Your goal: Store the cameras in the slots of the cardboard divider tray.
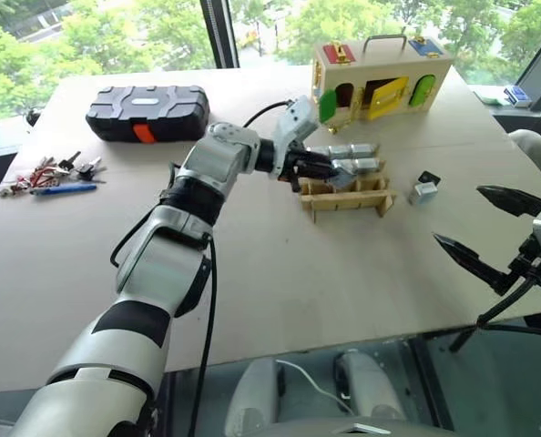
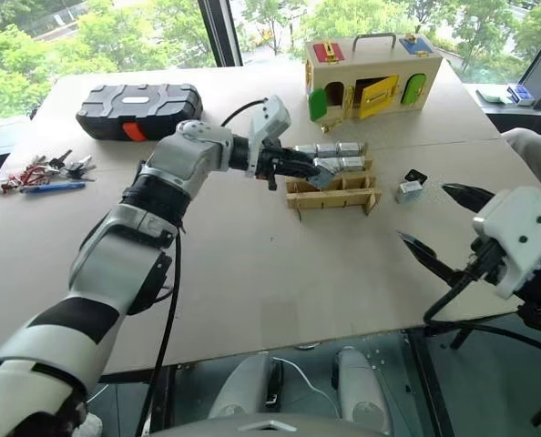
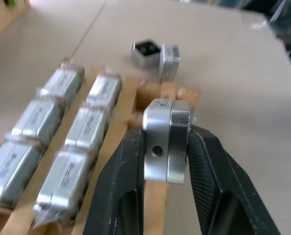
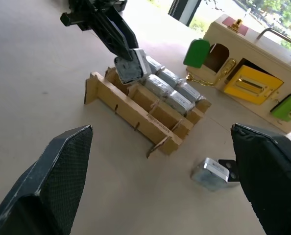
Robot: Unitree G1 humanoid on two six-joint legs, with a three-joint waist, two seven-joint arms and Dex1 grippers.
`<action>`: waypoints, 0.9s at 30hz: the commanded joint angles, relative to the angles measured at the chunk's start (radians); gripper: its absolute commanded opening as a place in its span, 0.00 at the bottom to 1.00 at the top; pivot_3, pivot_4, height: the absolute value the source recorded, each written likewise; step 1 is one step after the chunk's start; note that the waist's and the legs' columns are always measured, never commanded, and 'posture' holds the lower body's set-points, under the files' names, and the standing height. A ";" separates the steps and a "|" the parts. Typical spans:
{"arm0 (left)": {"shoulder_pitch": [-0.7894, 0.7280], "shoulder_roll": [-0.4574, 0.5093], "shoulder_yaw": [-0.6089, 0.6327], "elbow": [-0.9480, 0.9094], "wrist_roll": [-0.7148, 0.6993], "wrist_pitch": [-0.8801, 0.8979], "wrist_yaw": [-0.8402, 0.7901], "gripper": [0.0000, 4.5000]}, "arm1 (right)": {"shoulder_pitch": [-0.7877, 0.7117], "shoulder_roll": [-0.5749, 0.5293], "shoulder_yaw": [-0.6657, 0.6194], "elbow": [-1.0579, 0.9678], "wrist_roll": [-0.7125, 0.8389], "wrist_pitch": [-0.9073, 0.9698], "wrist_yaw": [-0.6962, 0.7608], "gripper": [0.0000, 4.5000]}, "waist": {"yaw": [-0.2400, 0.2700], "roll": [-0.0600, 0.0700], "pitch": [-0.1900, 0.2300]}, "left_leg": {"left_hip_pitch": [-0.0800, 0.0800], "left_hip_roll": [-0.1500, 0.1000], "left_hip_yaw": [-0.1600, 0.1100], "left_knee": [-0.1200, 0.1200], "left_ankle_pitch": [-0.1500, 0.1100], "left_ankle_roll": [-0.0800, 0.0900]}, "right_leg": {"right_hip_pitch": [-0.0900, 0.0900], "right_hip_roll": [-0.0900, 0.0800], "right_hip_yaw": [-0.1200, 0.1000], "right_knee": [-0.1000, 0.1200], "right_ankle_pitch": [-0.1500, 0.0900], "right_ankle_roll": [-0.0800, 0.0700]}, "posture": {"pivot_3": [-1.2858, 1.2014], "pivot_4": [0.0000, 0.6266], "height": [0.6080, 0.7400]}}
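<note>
A pale wooden table (image 1: 280,273) stands by a window, seen from above the robot's arms. Near its middle sits the cardboard divider tray (image 4: 135,110), a low tan rack of notched upright walls. Its two far rows are already filled with silver cameras (image 3: 82,132) lying side by side in clear wrapping, six by my count, though the wrapping makes the edges hard to separate. The row nearest the robot looks empty.

The left gripper (image 3: 166,161) reaches across from the left with its two black fingers (image 3: 121,181) clamped on one more silver camera (image 3: 166,139), gripped by its broad flat faces so that a narrow edge leads. That hold seems chosen so the camera can slide edgewise between the dividers. The held camera hovers just above the tray, at the left end of the rack over the near side of the filled rows; it does not appear to touch the cardboard yet.

Two loose cameras (image 4: 211,172) remain on the table just beside the tray's right end (one shows a black face), lying close together, well apart from either gripper.

The right gripper (image 1: 489,232) waits off at the table's right edge, its fingers spread wide with nothing between them, probably keeping out of the way while staying within reach of the loose pair.

Further back are a wooden box with coloured doors (image 1: 380,82), a black case (image 1: 148,111) and some keys (image 1: 52,173).
</note>
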 commanded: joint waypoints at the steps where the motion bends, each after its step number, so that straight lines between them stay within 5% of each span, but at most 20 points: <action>1: -0.054 -0.001 0.015 0.057 0.056 -0.075 -0.049 0.16 | 0.017 -0.014 -0.039 -0.037 0.023 -0.026 -0.023 1.00 | 0.001 0.000 0.000 | 0.000 0.000 0.000 0.000 0.000 0.000 | 0.000 0.000 0.000 0.000 0.000 0.000 | 0.52 0.24 1.00; 13: -0.121 -0.064 -0.023 0.239 0.311 -0.293 0.038 0.16 | 0.139 -0.029 -0.085 -0.026 0.074 -0.112 -0.003 1.00 | 0.002 -0.001 0.000 | -0.001 0.000 0.001 0.004 -0.001 0.002 | 0.000 0.000 0.000 0.000 -0.001 0.002 | 0.52 0.24 1.00; 26: -0.176 -0.106 -0.043 0.195 0.423 -0.270 -0.036 0.16 | 0.167 -0.056 -0.041 0.012 0.054 -0.192 -0.011 1.00 | 0.003 -0.001 0.000 | -0.002 0.000 0.001 0.007 -0.001 0.002 | 0.000 0.000 0.001 0.002 -0.002 0.004 | 0.52 0.24 1.00; 27: -0.178 -0.108 -0.034 0.180 0.413 -0.254 -0.055 0.38 | 0.169 -0.055 -0.036 0.011 0.050 -0.196 -0.015 1.00 | 0.003 -0.001 0.000 | -0.002 0.000 0.001 0.007 -0.001 0.002 | 0.000 0.000 0.001 0.002 -0.002 0.004 | 0.52 0.24 1.00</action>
